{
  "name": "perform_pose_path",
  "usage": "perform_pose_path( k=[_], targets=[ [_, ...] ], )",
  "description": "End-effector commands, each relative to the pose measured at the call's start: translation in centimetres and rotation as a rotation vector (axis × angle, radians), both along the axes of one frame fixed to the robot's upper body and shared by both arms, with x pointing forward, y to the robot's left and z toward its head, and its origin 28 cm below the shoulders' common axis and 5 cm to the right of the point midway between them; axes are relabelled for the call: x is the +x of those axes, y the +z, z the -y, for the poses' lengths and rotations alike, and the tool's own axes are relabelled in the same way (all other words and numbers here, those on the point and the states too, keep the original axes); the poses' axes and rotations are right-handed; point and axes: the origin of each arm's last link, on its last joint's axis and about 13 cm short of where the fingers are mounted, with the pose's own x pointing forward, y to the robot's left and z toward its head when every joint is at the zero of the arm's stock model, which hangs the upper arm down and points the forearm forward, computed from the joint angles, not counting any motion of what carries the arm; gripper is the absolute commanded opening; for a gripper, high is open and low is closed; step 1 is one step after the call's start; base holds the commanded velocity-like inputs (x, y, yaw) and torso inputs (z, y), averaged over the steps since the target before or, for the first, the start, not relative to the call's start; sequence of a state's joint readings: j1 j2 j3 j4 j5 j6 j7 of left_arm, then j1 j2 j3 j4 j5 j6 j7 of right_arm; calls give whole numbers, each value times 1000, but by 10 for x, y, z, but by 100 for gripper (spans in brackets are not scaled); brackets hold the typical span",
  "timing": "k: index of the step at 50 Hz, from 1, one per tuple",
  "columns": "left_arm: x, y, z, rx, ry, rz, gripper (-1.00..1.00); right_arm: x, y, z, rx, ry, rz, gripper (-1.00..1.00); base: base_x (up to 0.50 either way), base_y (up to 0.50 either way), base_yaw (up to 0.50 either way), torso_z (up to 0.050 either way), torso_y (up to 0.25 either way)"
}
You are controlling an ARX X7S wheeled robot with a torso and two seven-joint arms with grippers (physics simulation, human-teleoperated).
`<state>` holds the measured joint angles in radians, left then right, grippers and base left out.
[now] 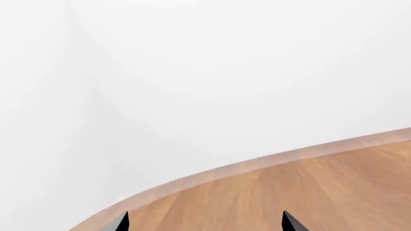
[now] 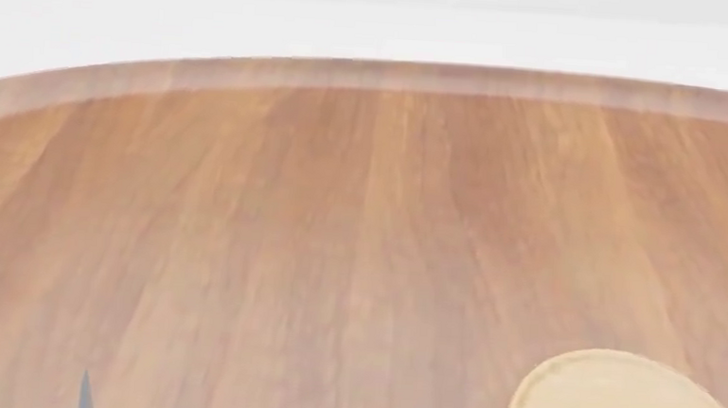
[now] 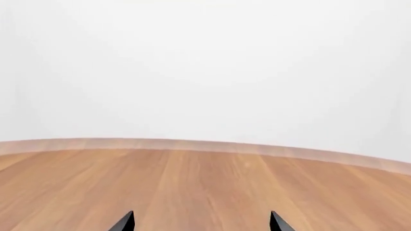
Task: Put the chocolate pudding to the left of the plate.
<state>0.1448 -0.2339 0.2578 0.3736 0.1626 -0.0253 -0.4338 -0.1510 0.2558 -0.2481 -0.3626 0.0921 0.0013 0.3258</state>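
The wooden counter [image 2: 337, 221] is wide, with a curved far edge against plain white walls. The plate [image 2: 624, 405] lies flat near the counter's near edge, toward the right side, partly cut off by the head view. The pudding shows in none of the views. The left pincer [image 1: 205, 224] has its two dark tips spread apart over bare wood, gripping nothing. The right pincer [image 3: 200, 222] is likewise spread and empty.

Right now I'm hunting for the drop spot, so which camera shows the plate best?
The head view: the plate lies at its lower right on the wooden table, cut off by the frame's bottom edge. Both wrist views show only bare tabletop, white background and open fingertips, no plate.
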Motion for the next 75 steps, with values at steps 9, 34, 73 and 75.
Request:
perform_pose_path(
  k=[9, 34, 73, 75],
  targets=[
    [0, -1, 1, 0, -5, -4, 100, 1, -1, 0, -1, 3, -3, 100, 325, 0, 0, 0, 0],
    [1, -2, 1, -1, -6, -7, 100, 2, -2, -1, -9, -44, 14, 100, 209, 0, 0, 0, 0],
    [4, -4, 1, 4, -4, -20, 100, 36, 214, 122, -889, 173, 242, 100, 0, 0, 0, 0, 0],
    [5, -5, 1, 3, -6, -24, 100, 39, 216, 127, -947, 206, 190, 100, 0, 0, 0, 0, 0]
  ],
)
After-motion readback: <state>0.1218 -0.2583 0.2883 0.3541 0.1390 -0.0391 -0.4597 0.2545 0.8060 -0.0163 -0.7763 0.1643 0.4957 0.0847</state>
